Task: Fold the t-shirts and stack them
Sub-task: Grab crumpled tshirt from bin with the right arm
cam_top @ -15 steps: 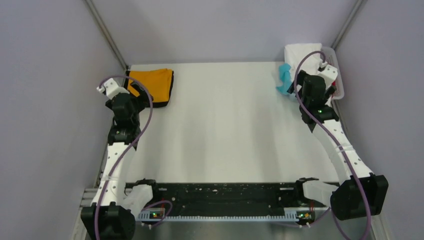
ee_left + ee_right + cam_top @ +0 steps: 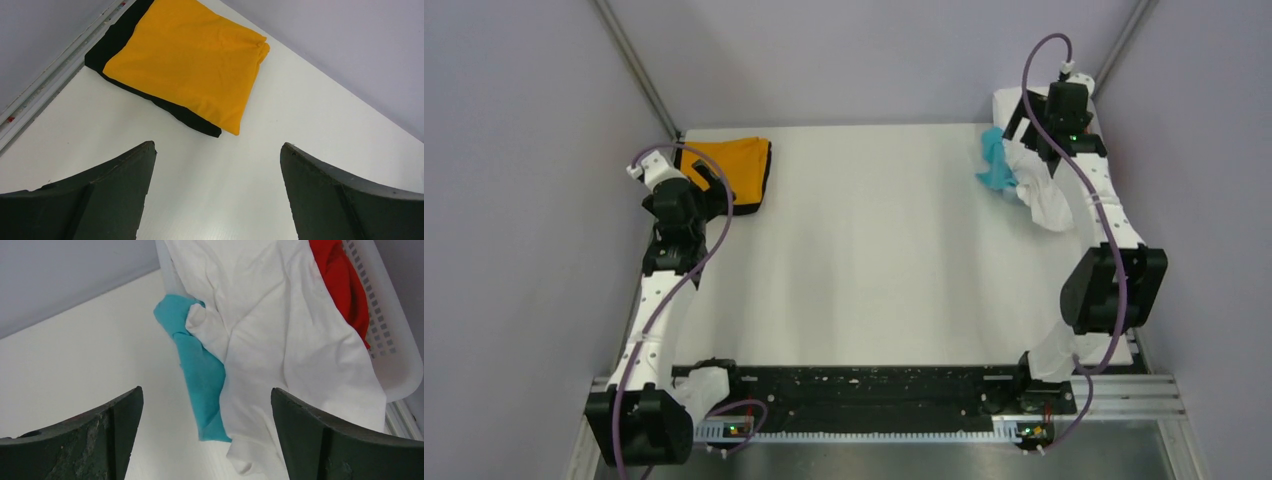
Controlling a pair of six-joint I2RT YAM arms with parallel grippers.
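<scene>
Right wrist: basket [image 2: 396, 342] holds red t-shirt [image 2: 344, 286], white t-shirt [image 2: 280, 327], trailing blue t-shirt [image 2: 200, 365]; both jaws agape, empty.

Right arm [image 2: 1109, 215] is swung up and back. Its elbow, low at the near right corner half a second ago, now stands higher alongside the surface [image 2: 874, 260]. Right hand [image 2: 206, 390] is now farther back, above the far end of the basket [image 2: 395, 355]. White shirt [image 2: 1046, 200] now shows draped over the basket's near side, where the arm covered it before. Left hand [image 2: 217, 145] is nudged slightly closer to the orange shirt [image 2: 736, 168].
</scene>
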